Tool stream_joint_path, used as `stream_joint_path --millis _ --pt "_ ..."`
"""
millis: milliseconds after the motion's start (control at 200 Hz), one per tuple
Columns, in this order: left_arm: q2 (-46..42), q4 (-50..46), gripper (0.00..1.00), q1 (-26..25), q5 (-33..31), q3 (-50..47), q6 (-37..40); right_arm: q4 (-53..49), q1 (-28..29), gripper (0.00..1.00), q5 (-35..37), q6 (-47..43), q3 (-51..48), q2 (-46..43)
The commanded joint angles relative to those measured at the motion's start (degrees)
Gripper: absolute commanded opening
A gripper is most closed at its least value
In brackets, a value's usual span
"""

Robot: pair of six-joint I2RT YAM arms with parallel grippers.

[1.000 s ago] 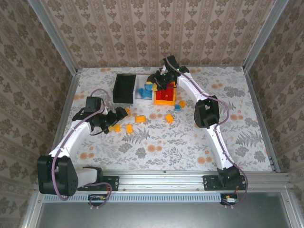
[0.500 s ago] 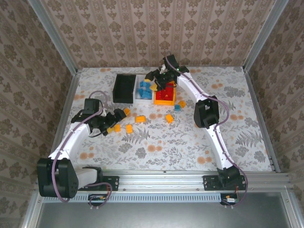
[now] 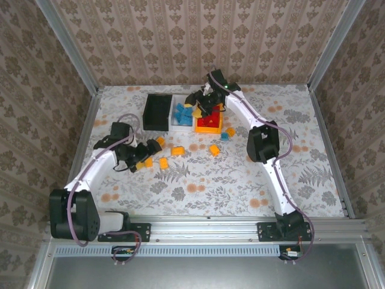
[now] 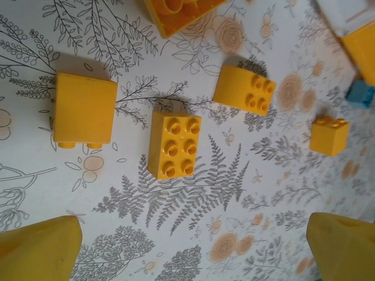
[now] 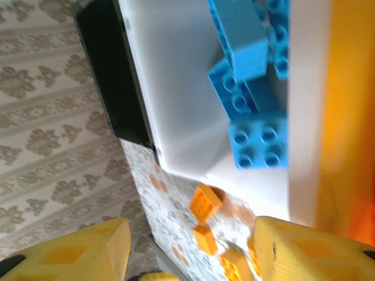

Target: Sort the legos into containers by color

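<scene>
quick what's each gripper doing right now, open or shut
left gripper: open, empty, over yellow bricks
right gripper: open, empty, above the white bin

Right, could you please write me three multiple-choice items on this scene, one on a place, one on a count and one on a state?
1. Which bin holds blue bricks?
A. black
B. white
C. orange-yellow

2. How many studs show on the yellow brick in the middle of the left wrist view?
A. two
B. four
C. six

3. How does the left gripper stand?
A. open and empty
B. shut on a yellow brick
C. shut on a blue brick

Answers:
1 B: they lie on the floor of the white bin.
2 C: two rows of three studs face the camera.
3 A: its jaws stand wide apart with no brick between them.
</scene>
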Motion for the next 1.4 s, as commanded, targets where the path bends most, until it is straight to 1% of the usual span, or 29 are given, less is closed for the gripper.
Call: stream_joint_path --millis 0,70,205,275,465,665,790,1145,1265,1395 --pt "3.1 -8.8 1.0 -1.9 -7.7 5.9 6.3 -8.4 0.2 0.59 3.2 -9.8 -5.7 -10.1" --pt "6.3 -12.7 1.0 -2.1 -10.6 8.0 8.4 -8.5 0.0 0.59 5.1 -12.4 -12.4 -14.7" --pt "10.3 -15.5 0.95 -2.4 -15.1 9.3 11.3 -4.9 -0.7 0.59 5.9 -13.3 -25.8 -22.8" --pt "11.6 -15.6 0.92 -2.4 -16.4 9.4 12.3 -4.7 -1.0 0.59 6.5 -14.2 -29.8 -25.6" --pt "15.0 -14.1 0.9 -2.6 -17.3 9.9 13.4 -3.5 -1.6 0.6 7.3 -14.7 -38.3 -31.0" --pt "18.9 -13.1 0.88 -3.2 -17.6 11.6 14.3 -1.9 -1.7 0.6 7.1 -13.5 -42.6 -33.1" --pt "20.7 -12.7 0.84 -3.3 -17.8 12.2 15.1 -1.1 -1.7 0.6 7.0 -12.7 -43.8 -33.9" --pt "25.2 -12.3 0.71 -3.7 -19.3 13.8 17.0 0.1 -1.7 0.6 8.0 -11.7 -49.0 -37.7" --pt "27.1 -12.7 0.68 -4.7 -20.7 14.8 17.9 0.1 -1.7 0.6 8.5 -11.7 -50.4 -39.1" --pt "29.0 -12.5 0.6 -5.3 -21.1 15.4 18.1 0.4 -1.6 0.6 8.6 -11.4 -51.7 -40.2"
